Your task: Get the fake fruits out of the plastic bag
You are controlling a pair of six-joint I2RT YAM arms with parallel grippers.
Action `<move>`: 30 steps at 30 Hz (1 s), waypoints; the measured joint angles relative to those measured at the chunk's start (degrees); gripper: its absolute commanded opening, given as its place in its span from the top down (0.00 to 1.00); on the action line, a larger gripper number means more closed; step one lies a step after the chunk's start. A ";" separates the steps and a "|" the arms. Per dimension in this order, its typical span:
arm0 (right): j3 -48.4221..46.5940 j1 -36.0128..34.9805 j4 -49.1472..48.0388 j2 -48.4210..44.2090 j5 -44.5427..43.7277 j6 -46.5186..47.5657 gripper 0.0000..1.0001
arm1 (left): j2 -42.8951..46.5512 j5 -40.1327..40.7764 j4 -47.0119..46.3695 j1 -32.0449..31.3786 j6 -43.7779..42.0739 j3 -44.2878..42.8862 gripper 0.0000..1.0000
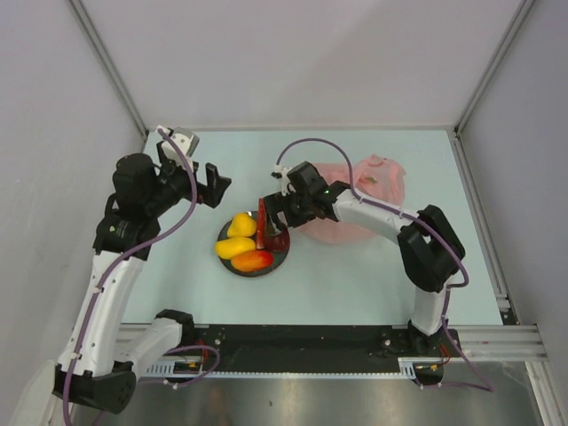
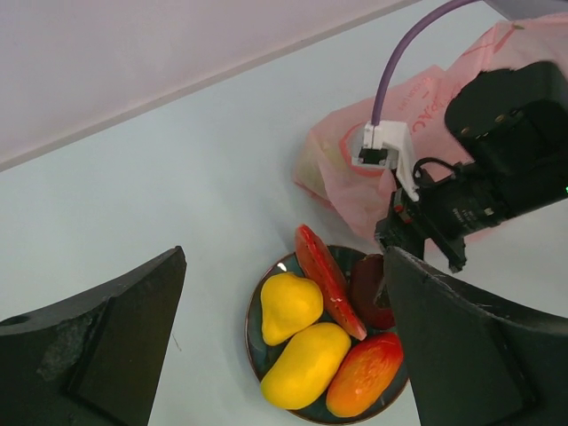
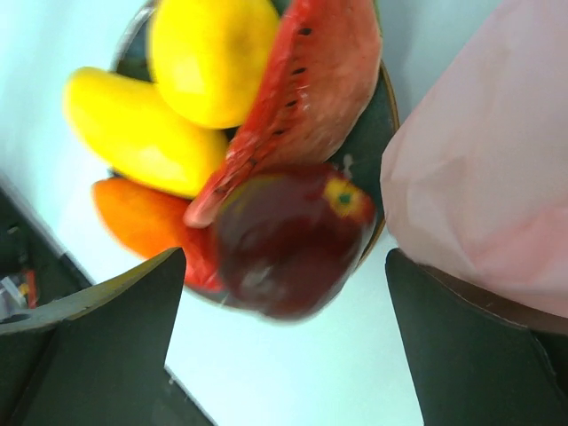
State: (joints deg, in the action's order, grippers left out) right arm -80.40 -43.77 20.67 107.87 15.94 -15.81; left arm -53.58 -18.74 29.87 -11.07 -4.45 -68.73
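Observation:
The pink plastic bag (image 1: 364,197) lies crumpled at the back right of the table, also in the left wrist view (image 2: 351,169). On the dark blue plate (image 1: 282,259) lie a yellow fruit (image 1: 241,224), a yellow mango (image 1: 233,248), a red-orange mango (image 1: 253,261), a watermelon slice (image 2: 327,277) and a dark red piece (image 3: 288,240), which is blurred at the plate's edge. My right gripper (image 1: 273,222) is open just above the dark red piece, between plate and bag. My left gripper (image 1: 216,185) is open and empty, left of the plate. No green pear or grapes show.
Grey walls stand on three sides of the pale table (image 1: 355,284). A metal rail (image 1: 497,337) with both arm bases runs along the near edge. The right arm's purple cable (image 1: 311,146) arcs over the bag.

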 measured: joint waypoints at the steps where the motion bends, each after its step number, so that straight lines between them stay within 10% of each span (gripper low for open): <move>1: 0.00 0.33 0.74 -1.14 0.68 0.44 0.00 | -0.26 -0.15 -0.28 0.00 -0.02 0.00 0.01; 12: -1.70 3.15 10.51 -28.85 5.57 12.31 0.05 | -8.33 0.31 -3.08 -3.28 1.01 -6.78 0.00; 20: 1.22 29.05 14.93 -38.66 2.86 11.56 0.24 | -24.74 -0.42 -4.04 -18.36 -3.48 -16.72 0.00; 30: 6.14 34.38 23.08 -39.60 -5.88 18.18 0.10 | -48.85 0.42 -1.68 -33.59 -10.62 -32.33 0.02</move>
State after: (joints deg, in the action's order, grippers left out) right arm -74.26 -9.39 43.75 68.27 10.07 2.37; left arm -102.43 -18.33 28.18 -44.66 -15.07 -101.06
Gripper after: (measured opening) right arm 0.887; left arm 0.992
